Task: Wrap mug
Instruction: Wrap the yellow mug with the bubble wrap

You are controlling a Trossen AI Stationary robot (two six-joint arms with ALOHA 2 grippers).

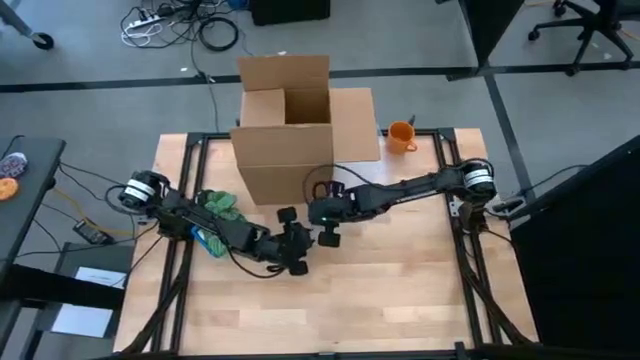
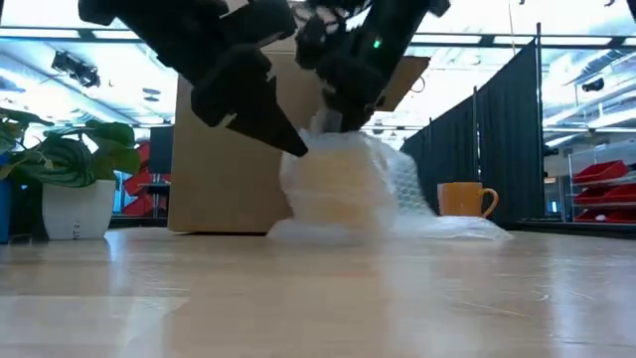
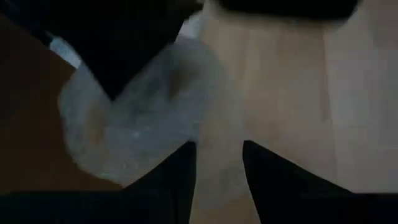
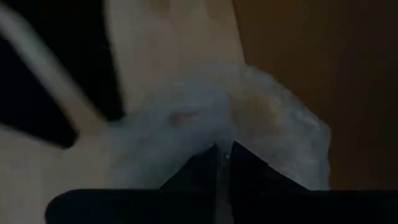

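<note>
mug in bubble wrap, mid-counter before box | right gripper pinching wrap atop it | left gripper spread, beside bundle | second mug at counter back edge

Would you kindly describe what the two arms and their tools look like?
Both arms are dark, nearly black, built of slim jointed links. Each has a silvery-white cylindrical joint near its base, the left arm and the right arm alike. Black cables trail along them. A small green light glows on the right arm's wrist. The left tool and right tool end in dark, pointed, wedge-shaped fingers.
</note>
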